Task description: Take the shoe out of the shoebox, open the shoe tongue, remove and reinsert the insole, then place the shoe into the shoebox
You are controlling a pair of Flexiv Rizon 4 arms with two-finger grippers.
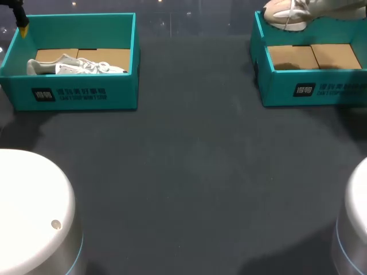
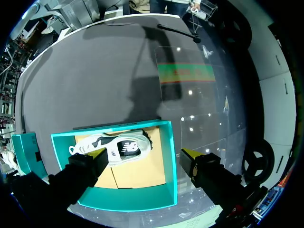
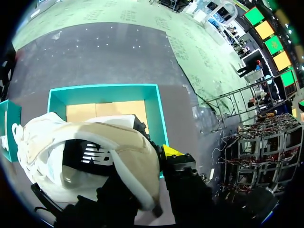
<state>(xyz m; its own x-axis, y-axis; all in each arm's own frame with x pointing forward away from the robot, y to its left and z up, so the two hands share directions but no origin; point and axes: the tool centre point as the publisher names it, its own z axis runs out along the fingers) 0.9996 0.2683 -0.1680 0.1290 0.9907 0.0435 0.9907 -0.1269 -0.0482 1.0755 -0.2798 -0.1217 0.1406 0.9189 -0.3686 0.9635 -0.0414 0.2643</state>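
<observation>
- At the right gripper [image 3: 149, 156], the fingers pinch the beige shoe [image 3: 95, 147] near its heel collar. One yellow tip shows against the collar, and the shoe hides the other.
- That shoe looks light, with a soft padded upper and a stiffer sole. Held at the collar, the toe may sag, so a hold on the firm heel or the sole would likely be steadier.
- It hangs right against the gripper, above the right box [image 3: 102, 89], whose cardboard floor is bare. From the head camera it sits at the upper right of the frame, over the box's far rim.
- Over at the left gripper [image 2: 142, 154], the fingers are spread wide and hold nothing.
- One finger hangs over the left box [image 2: 173, 161], the other just outside its wall.
- The white shoe [image 2: 116, 147] lies on its side in that box, at the head frame's upper left, below the fingers and apart from them. Its loose laces could snag.
</observation>
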